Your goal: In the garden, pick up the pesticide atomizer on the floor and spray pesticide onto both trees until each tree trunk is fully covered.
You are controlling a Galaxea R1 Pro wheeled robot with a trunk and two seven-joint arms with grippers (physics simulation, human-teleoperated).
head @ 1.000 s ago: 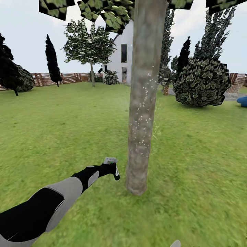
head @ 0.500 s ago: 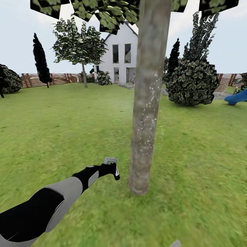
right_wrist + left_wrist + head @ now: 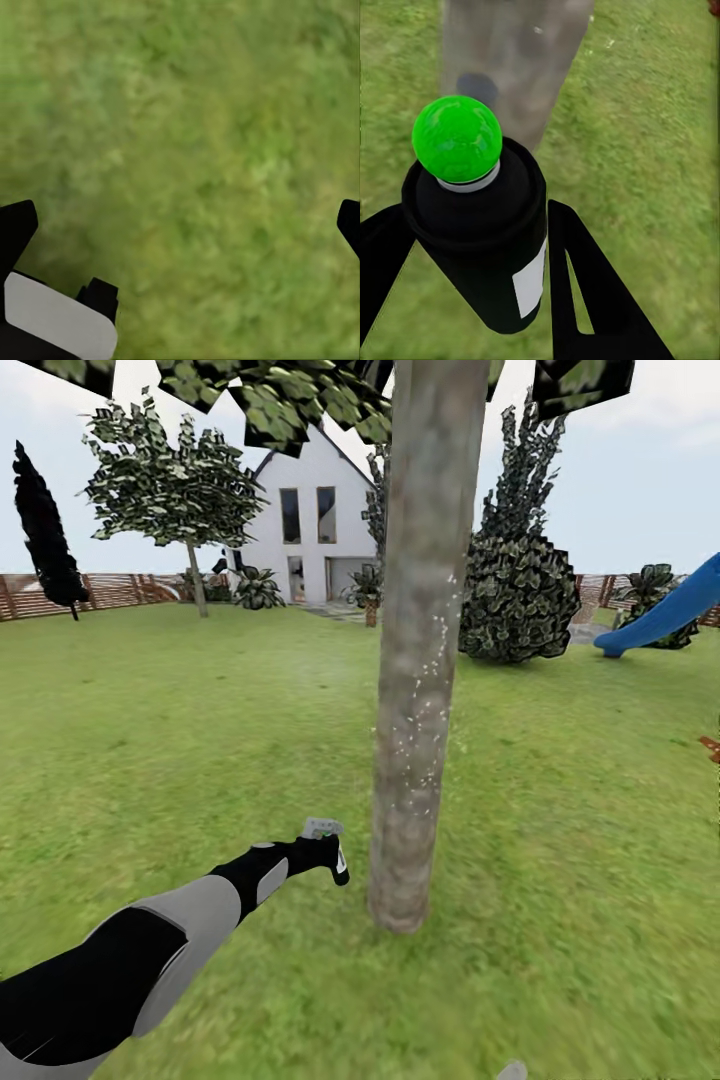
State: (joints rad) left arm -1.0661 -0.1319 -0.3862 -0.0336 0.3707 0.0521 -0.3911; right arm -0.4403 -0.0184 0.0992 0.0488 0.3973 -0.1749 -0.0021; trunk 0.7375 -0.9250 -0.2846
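Left gripper [image 3: 472,255]: I have its two black fingers [image 3: 592,292] closed on the black cylindrical pesticide atomizer [image 3: 484,240] with white label, one on each side.
Atomizer position: in my left grip, low and just beside the near straight grey-brown mottled tree trunk [image 3: 415,660], aimed at the bark so spray lands on it.
Pesticide [image 3: 432,650]: fine white specks on the trunk's middle; the base looks bare, so I judge coverage incomplete.
Trees counted: two broadleaf; the second tree [image 3: 170,490] stands well apart near the fence, apparently unsprayed.
Right gripper [image 3: 180,225]: fingers spread wide over green lawn [image 3: 195,135], holding nothing, kept clear as spare.
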